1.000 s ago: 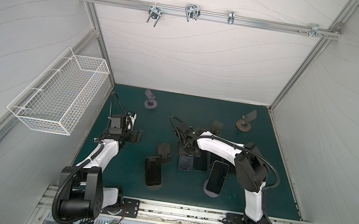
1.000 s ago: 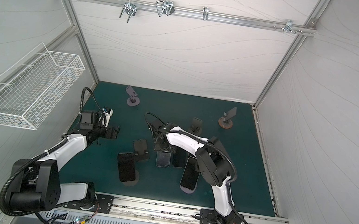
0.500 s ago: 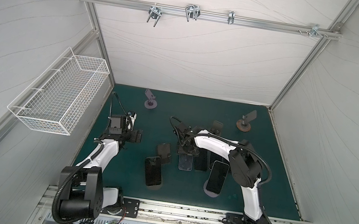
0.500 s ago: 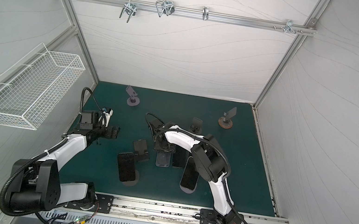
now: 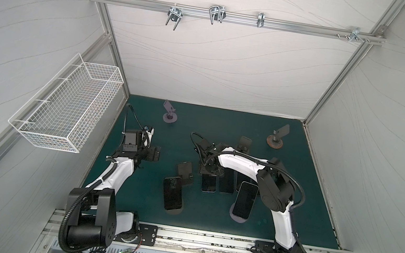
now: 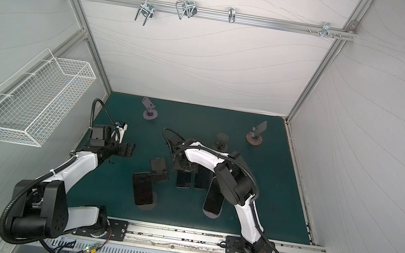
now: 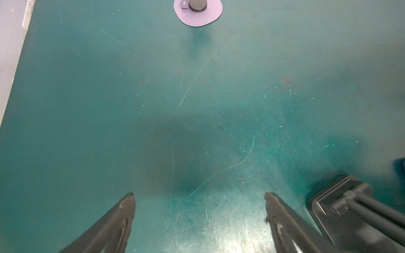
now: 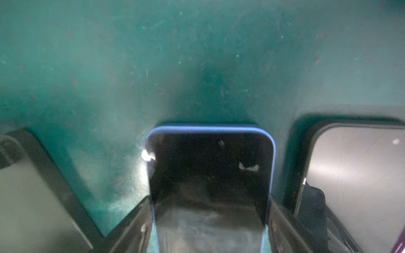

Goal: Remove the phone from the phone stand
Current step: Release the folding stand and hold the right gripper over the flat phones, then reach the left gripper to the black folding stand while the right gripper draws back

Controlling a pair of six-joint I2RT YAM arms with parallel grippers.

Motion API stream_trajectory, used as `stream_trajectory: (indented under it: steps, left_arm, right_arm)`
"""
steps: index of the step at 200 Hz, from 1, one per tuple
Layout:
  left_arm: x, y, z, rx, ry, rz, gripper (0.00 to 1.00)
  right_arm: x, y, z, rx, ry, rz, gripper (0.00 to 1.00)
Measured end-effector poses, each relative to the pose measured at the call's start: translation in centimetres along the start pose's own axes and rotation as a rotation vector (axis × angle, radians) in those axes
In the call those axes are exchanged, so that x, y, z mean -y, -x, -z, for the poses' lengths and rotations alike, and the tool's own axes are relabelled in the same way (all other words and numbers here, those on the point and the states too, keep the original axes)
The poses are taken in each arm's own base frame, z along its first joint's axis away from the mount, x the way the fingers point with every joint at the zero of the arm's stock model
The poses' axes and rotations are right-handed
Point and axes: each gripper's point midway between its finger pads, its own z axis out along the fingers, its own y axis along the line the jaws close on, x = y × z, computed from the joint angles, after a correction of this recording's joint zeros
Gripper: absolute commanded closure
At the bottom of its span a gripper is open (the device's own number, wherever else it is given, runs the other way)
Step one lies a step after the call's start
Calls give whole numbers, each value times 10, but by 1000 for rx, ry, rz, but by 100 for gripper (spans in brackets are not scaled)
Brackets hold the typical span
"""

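The phone (image 8: 210, 166) with the blue edge lay flat on the green desk (image 8: 197, 54), just beside another flat phone (image 8: 355, 175). In a top view an empty black stand (image 5: 185, 169) stood near it, so the phone looked to be off a stand already. The right gripper (image 8: 210, 199) had one finger along each long side, so the phone pointed straight out ahead of it. The fingers sat right up against the edges, but I could not tell if they were squeezing or letting go. The right arm (image 5: 239, 163) reached in to the middle with its gripper tipped down, and it was by far the nearer arm. The left gripper (image 7: 199, 197) was wide open with nothing in it, well apart over bare desk.
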Motion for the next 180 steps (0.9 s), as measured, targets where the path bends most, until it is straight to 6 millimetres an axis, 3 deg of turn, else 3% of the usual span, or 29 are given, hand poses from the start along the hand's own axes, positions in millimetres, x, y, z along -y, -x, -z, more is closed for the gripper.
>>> stream_trajectory:
  steps: [47, 125, 150, 180]
  left_arm:
    - [0, 0, 0, 0, 0, 0, 6]
    - [6, -2, 0, -72, -56, -8, 8]
    - [18, 29, 18, -70, -139, -46, 8]
    - [30, 72, 45, -7, -217, -109, 8]
  right_arm:
    - [0, 0, 0, 1, -1, 0, 19]
    - [3, 7, 8, -13, 40, -27, 9]
    - [4, 18, 35, 21, 81, -40, 7]
    - [4, 38, 93, 121, 181, -60, 4]
